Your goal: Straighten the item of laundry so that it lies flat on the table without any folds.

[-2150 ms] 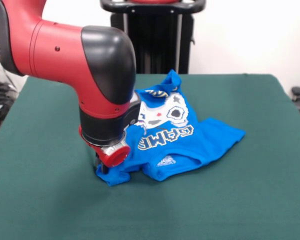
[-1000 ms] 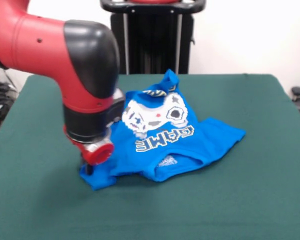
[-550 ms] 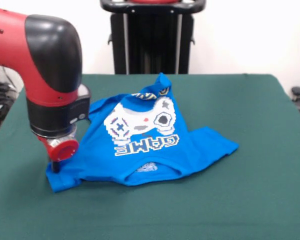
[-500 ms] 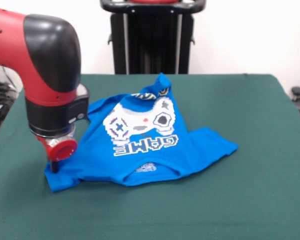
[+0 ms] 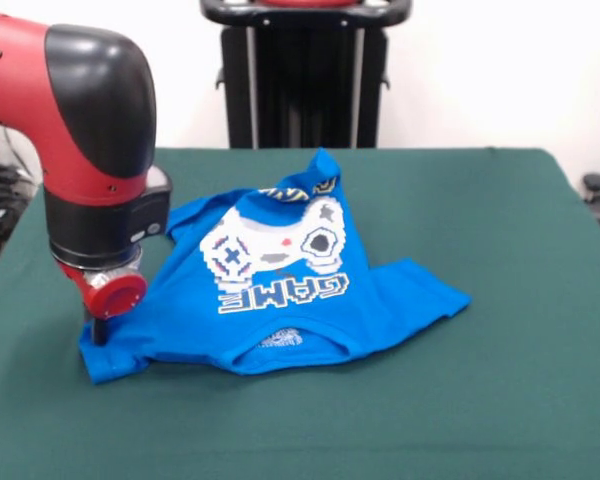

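Front view shows the green desk [image 5: 500, 400] filling the lower two thirds of the frame. The red and black arm [image 5: 90, 150] drops in at 9 o'clock, presumably to work the cloth's edge rather than its middle. The blue T-shirt [image 5: 280, 300] lies near the centre, printed side up, its 12 o'clock end bunched and raised, so folds remain. The end effector [image 5: 99, 332] sits on the sleeve at 8 o'clock; whether it is spread or pinching the cloth, I cannot tell.
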